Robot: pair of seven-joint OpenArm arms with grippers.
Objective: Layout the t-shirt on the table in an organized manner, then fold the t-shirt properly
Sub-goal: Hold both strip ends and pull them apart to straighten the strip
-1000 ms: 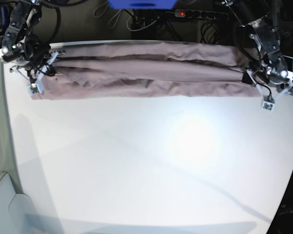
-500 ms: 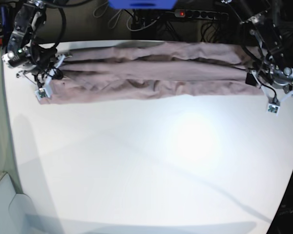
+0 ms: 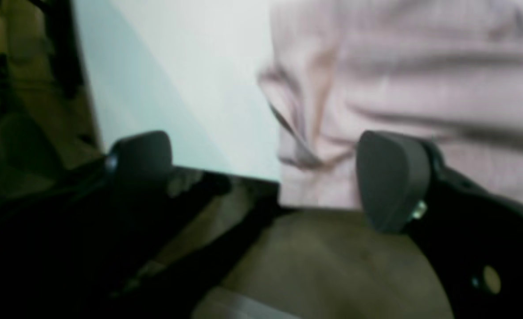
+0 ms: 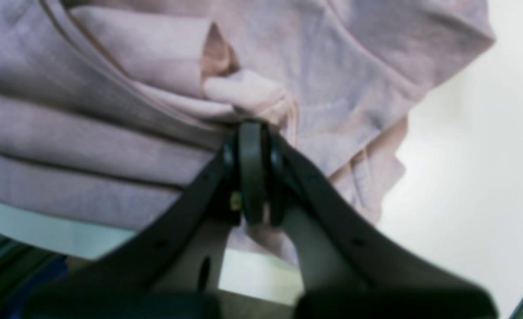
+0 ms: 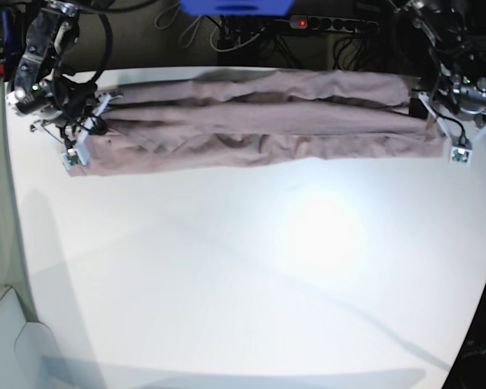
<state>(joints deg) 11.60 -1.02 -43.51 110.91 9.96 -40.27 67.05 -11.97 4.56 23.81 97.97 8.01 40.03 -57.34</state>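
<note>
t-shirt (image 5: 251, 121) lies as a band along table (image 5: 251, 267) top edge; right gripper (image 4: 252, 133) pinches its fabric, left gripper (image 3: 261, 177) spread wide.

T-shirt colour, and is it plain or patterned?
The t-shirt is plain dusty mauve-pink, no pattern; the right wrist view shows it best.

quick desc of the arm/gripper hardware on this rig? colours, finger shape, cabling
Both arms are black with loose black cables looped around the wrists. The left gripper has matte dark grey, rounded paddle-shaped fingertips on black links. The right gripper has the same dark fingers, seen edge-on, on black angled struts. In the base view, whitish brackets with small square tags hang at each gripper.
</note>
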